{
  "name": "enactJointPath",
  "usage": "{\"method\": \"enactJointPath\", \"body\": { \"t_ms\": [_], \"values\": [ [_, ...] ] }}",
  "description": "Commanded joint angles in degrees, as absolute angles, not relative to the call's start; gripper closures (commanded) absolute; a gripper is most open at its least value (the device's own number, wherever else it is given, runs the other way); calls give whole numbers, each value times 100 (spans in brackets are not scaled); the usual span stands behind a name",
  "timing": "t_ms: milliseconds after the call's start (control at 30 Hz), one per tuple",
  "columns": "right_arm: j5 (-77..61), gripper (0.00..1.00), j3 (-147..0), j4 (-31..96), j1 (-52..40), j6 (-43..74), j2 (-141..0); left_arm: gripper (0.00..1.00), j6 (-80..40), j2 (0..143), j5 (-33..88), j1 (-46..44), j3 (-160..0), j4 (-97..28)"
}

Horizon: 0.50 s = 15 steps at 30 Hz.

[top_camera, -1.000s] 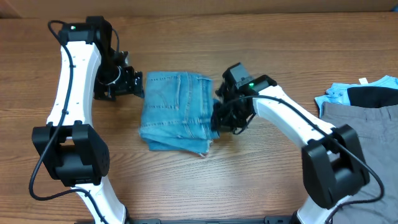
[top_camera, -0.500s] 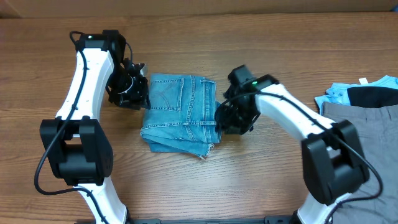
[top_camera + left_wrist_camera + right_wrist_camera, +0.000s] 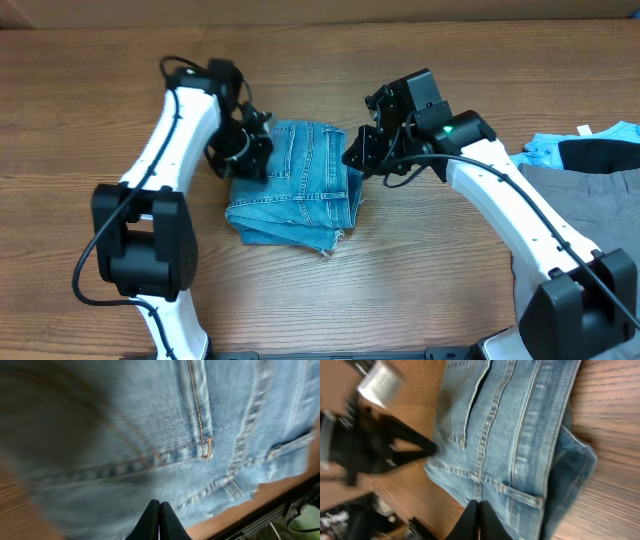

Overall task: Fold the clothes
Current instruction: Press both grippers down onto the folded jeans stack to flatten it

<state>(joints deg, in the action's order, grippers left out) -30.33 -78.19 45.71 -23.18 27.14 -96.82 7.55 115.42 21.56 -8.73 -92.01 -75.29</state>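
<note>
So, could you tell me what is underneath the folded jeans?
Around the jeans only the wooden table shows. Lower denim layers peek out at their near edge; whatever lies beneath the stack is covered.

**A:** What are the arms made of, by the look of them?

**B:** The left arm [image 3: 165,140] and the right arm [image 3: 510,200] both have smooth white shells on the long links and chunky black housings at the joints.

**A:** Any wiring?

**B:** A thin black cable [image 3: 78,282] loops beside the big joint block. The right arm also has a small green light [image 3: 447,128].

**A:** And the ends?

**B:** The left gripper [image 3: 262,166] and right gripper [image 3: 352,160] are black. Their fingers [image 3: 470,527] are slim and taper to points. The wrist views are blurred, so I can't make out any screws or markings.
</note>
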Motion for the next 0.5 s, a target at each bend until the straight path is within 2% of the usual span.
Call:
{"method": "enactJointPath", "body": {
  "t_ms": [0,300,467],
  "values": [
    [-3212,96,-7651,4506,-2447,3157,-10088,96,873,11596,2390,-882,-8597,-7338],
    [-3621,96,-7555,4532,-3105,3511,-11660,96,506,11596,2338,-814,-6831,-5894],
    [-3743,96,-7509,4812,-3223,3649,-12272,96,464,11596,2237,-696,-6606,-5837]
  ]
}}
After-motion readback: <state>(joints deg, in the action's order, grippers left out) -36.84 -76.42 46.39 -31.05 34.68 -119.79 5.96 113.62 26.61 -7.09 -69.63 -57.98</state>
